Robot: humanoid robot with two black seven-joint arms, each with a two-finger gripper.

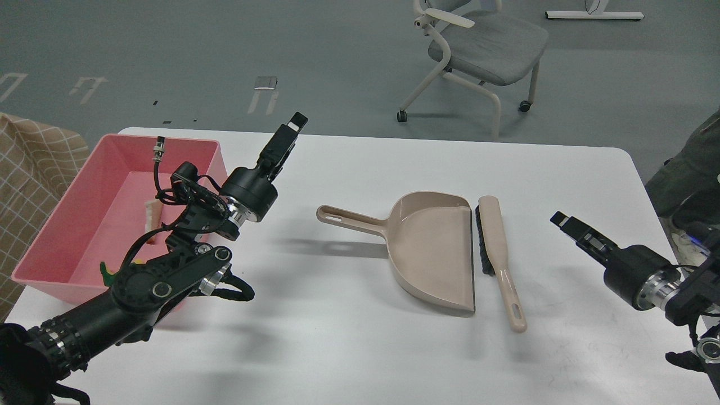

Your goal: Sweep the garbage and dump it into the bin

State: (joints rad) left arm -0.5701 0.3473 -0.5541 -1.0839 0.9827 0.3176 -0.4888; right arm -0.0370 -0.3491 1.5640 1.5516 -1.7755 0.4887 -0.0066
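Pink bin (pixel 67 208) at table (pixel 365 163) 9 o'clock edge. Bread (pixel 151 214) lies inside bin, mostly visible beside left arm; only green sliver of sponge (pixel 104 269) shows at bin's near wall. Left end effector (pixel 287 135) raised at 11 o'clock, empty; finger gap cannot tell. Right end effector (pixel 565 222) at 3 o'clock, empty, side-on; gap cannot tell. Beige dustpan (pixel 433 250) at table centre, brush (pixel 498 253) just beside its right edge. No readable writing.

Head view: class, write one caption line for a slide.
Beige plastic dustpan and matching brush lie untouched on the white table; both arms hover empty.
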